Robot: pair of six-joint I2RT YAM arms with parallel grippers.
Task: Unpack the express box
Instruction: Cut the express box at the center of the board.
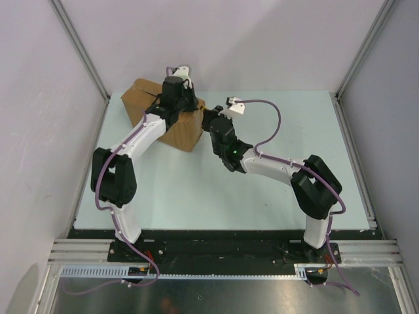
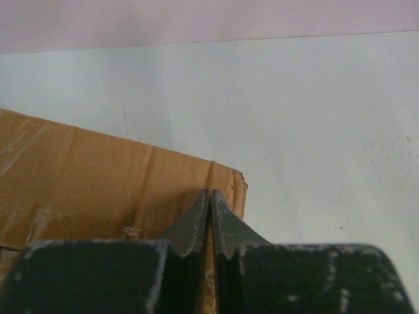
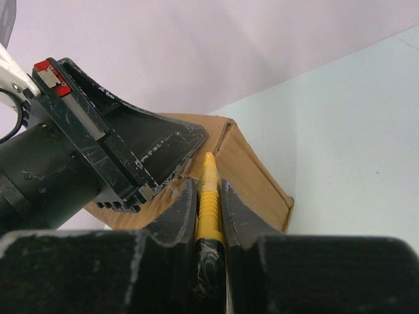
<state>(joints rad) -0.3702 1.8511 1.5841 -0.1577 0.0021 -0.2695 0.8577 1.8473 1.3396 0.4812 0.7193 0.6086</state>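
Right hand [image 3: 208, 188] grips yellow knife [image 3: 209, 209] by the express box [image 3: 255, 171].

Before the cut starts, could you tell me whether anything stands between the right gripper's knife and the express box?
Nothing visible lies between the yellow knife, held in the right gripper, and the top edge of the express box. The shut left gripper sits over the box just left of the knife's line, very close.
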